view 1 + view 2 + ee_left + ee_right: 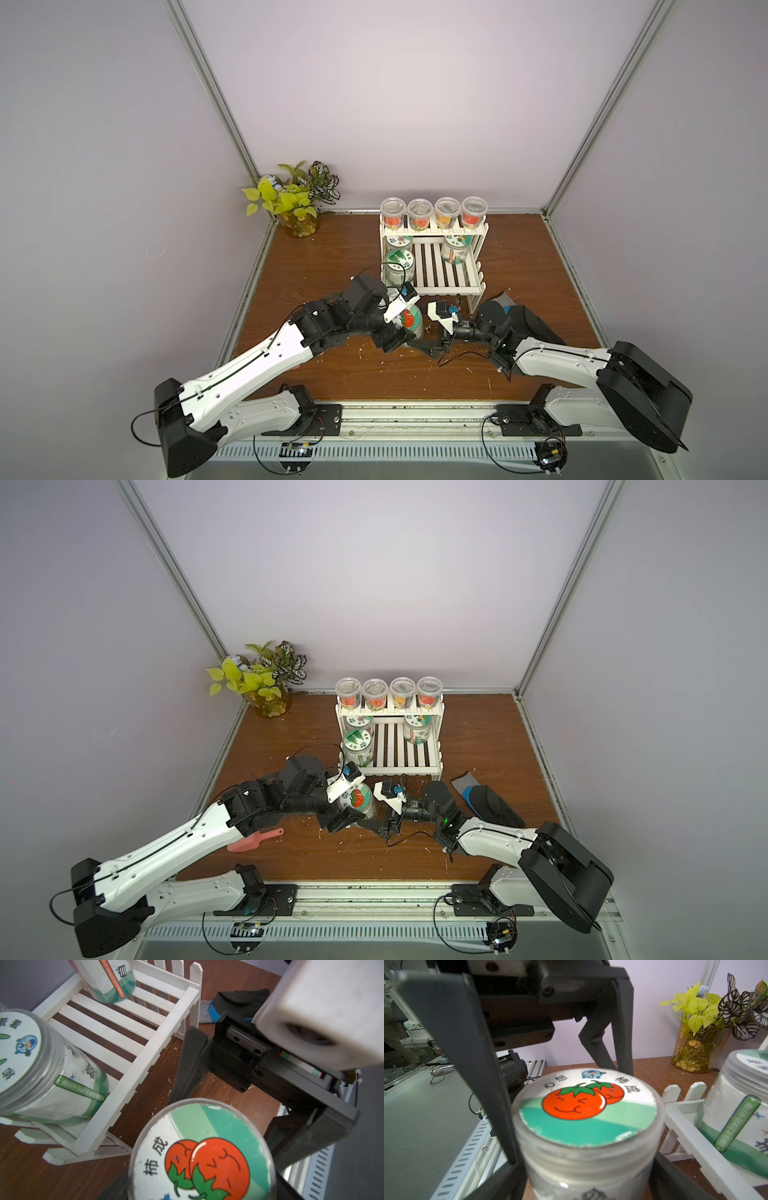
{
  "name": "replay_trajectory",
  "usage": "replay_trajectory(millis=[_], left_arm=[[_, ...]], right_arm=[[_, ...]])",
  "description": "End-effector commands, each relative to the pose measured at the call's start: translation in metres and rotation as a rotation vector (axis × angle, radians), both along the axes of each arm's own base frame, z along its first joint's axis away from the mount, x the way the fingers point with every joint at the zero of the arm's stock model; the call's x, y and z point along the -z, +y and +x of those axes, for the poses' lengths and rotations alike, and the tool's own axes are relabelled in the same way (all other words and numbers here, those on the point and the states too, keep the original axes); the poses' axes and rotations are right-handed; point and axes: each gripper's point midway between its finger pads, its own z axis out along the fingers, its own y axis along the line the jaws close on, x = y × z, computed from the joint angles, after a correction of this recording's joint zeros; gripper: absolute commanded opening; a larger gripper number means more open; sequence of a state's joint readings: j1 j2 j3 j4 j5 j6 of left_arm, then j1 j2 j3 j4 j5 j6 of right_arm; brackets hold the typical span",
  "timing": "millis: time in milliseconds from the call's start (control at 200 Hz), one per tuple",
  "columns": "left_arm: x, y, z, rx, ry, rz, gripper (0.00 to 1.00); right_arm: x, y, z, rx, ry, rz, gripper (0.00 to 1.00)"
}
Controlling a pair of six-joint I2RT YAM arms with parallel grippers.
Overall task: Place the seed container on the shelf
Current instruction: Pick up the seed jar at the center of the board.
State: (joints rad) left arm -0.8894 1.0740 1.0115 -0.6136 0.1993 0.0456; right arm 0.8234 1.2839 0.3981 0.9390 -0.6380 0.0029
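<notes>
The left jaws clamp the clear, tomato-lidded plastic seed jar (pixel 409 322) (just in front of the white slatted shelf (pixel 446 289), over the brown wooden surface (pixel 332 257)); the right jaws stand apart, flanking it.

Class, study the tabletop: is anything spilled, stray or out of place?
White flecks litter the brown table in front of the shelf, like spilled debris. A black glove lies loose beside the shelf.
</notes>
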Motion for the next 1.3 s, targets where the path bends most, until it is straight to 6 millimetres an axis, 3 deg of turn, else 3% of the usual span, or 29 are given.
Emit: replay_trajectory(millis=[0,185,385,691,866,1056,1291], left_arm=[[-0.027,-0.018,-0.004,0.074,-0.034,-0.084,0.72],[-0.031,-0.020,-0.006,0.095,-0.045,-0.092,0.74],[-0.038,-0.015,0.003,0.043,-0.095,-0.101,1.00],[-0.087,-0.020,0.010,-0.033,-0.221,-0.419,1.00],[-0.088,-0.017,0.027,-0.147,-0.240,-0.500,1.00],[-0.090,-0.010,0.035,-0.243,-0.239,-0.647,1.00],[-0.072,-0.005,0.039,-0.316,-0.172,-0.747,1.00]], right_arm=[[-0.032,0.007,0.003,-0.009,-0.067,0.065,0.93],[-0.032,0.009,0.003,-0.017,-0.058,0.064,0.87],[-0.030,-0.001,0.006,0.038,-0.059,0.067,0.82],[-0.017,-0.050,0.018,0.311,-0.080,0.012,0.83],[-0.028,-0.083,0.041,0.516,-0.065,0.011,0.83],[-0.053,-0.111,0.061,0.667,-0.037,0.059,0.82],[-0.076,-0.131,0.085,0.804,0.043,0.141,0.80]])
